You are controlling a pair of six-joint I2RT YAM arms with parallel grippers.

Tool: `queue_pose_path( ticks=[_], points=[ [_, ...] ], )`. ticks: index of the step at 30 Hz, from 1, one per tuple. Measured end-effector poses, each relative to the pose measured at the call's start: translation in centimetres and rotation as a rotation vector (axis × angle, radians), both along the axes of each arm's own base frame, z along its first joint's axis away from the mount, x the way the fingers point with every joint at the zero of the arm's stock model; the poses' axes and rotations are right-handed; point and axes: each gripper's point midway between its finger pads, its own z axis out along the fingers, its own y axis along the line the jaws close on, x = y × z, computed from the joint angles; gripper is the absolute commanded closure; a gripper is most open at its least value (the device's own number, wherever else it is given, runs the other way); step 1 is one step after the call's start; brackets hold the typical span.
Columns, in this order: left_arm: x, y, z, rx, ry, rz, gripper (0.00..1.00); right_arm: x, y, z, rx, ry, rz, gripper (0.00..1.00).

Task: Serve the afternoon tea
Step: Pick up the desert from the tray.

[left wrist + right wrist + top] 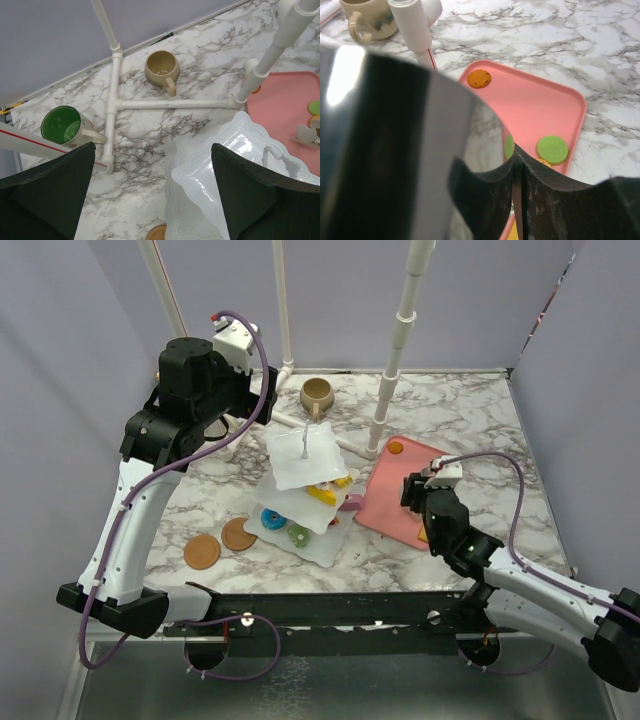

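Status: left hand point(152, 150) wide open near green mug point(61, 125), wrist view's left; stand point(305, 460) centre of top view. Right hand point(416, 492) grips tongs point(410, 125) over pink tray point(385, 502); we'd pinch green macaron point(552, 149) by its rim, then lift clear.

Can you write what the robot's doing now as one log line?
left gripper: open, hovering near tiered stand | right gripper: holds metal tongs over pink tray | green pastry: on tray

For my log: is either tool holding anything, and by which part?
Left tool holds nothing. Right tool holds metal tongs; which part cannot be told.
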Motion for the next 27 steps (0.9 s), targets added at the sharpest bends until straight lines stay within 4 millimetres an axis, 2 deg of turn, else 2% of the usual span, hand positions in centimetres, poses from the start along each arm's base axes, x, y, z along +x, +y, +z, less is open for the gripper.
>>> queue_pose_path(
  ticks=[5, 16, 23, 27],
  points=[
    [0.0, 0.0, 0.0, 0.001, -0.001, 0.000, 0.01, 1.0, 0.6, -1.2, -0.027, 0.038, 0.014, 0.40],
    [0.0, 0.0, 0.0, 0.005, -0.003, -0.002, 0.01, 2.2, 0.5, -1.1, -0.003, 0.035, 0.035, 0.40],
    [0.0, 0.0, 0.0, 0.005, -0.003, -0.002, 0.01, 3.5, 1.2, -2.7, -0.044, 0.084, 0.075, 0.41],
    [0.0, 0.0, 0.0, 0.005, -0.003, -0.002, 0.01, 4.1, 1.0, -2.6, -0.045, 0.093, 0.084, 0.41]
  ],
)
